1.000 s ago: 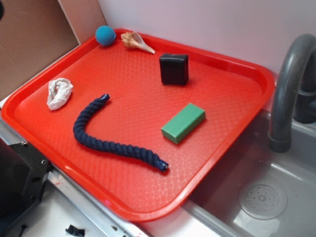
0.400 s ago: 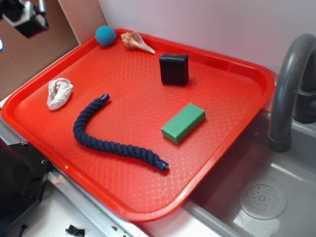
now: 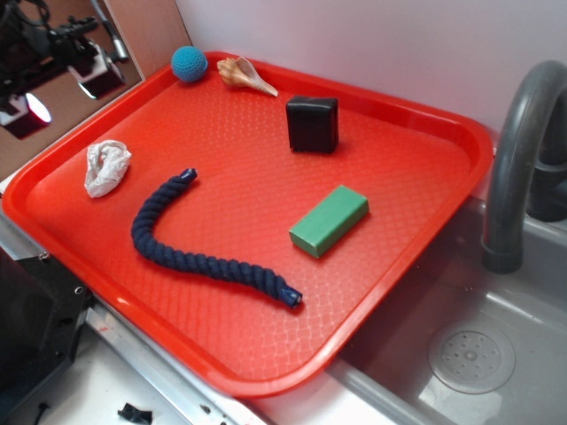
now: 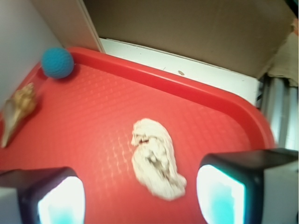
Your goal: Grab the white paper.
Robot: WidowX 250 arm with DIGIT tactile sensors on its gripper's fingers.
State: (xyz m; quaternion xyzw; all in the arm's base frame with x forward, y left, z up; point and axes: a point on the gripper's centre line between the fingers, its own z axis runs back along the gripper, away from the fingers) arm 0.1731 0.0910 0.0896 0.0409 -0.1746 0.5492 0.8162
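Observation:
The white paper (image 3: pixel 106 167) is a small crumpled wad lying on the left part of the red tray (image 3: pixel 416 177). My gripper (image 3: pixel 62 93) hangs in the air at the upper left, above and behind the paper, not touching it. It is open and empty. In the wrist view the paper (image 4: pixel 155 159) lies on the tray below, between my two wide-apart fingers (image 4: pixel 60 196), nearer the right one; my gripper (image 4: pixel 140 198) is clear of it.
On the tray are a teal ball (image 3: pixel 189 64), a beige seashell (image 3: pixel 245 74), a black box (image 3: pixel 312 123), a green block (image 3: pixel 329 220) and a dark blue rope (image 3: pixel 199 248). A grey sink (image 3: pixel 469 354) and faucet (image 3: pixel 518 150) are at the right. Brown cardboard (image 3: pixel 151 27) stands behind the tray's left corner.
My gripper has come into view at the upper left and moved down and right, closer to the white paper. Nothing on the tray has moved.

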